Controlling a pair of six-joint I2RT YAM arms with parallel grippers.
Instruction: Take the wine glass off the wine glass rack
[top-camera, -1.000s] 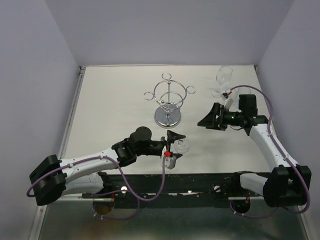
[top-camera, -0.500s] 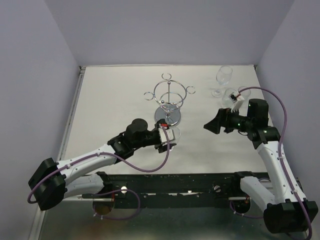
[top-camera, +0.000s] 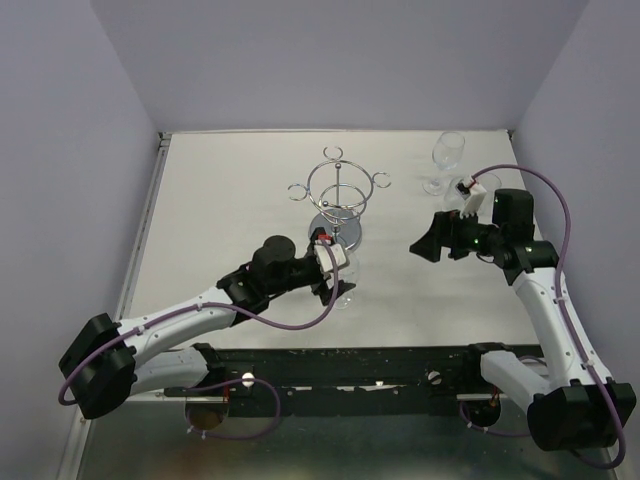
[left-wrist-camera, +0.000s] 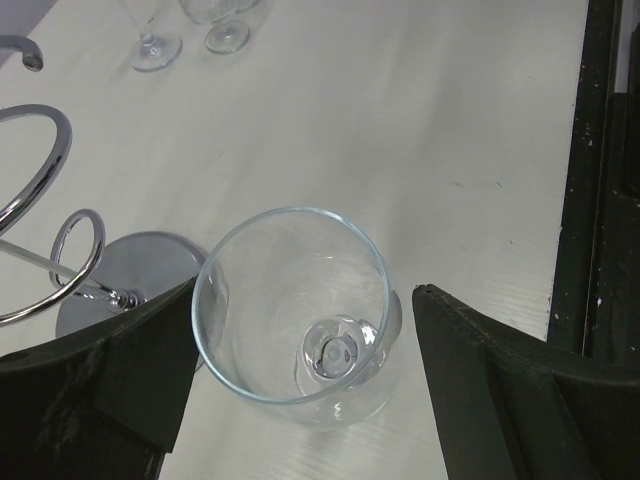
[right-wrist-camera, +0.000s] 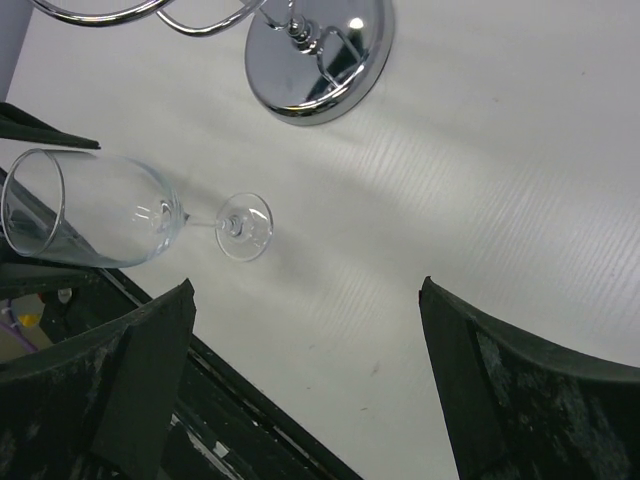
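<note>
Left claw (left-wrist-camera: 305, 292) is spread wide around the glass (right-wrist-camera: 100, 215), which stands on the table (top-camera: 220, 200) just by the rack (top-camera: 338, 205), already off it. Right claw (right-wrist-camera: 307, 288) is spread and empty. Next, I think, left should back away without bumping the glass

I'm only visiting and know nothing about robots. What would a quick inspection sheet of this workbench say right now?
Surface: white table, no spills seen.
Job's things: wine glass upright on the table, off the chrome rack; the rack's loops hold nothing.
Clutter: spare glass and second glass, far right.
Grippers: left gripper open around the wine glass; right gripper open, empty.
Cables: purple cables looped along both arms.
Surroundings: pale walls on three sides; black rail at the near edge.
</note>
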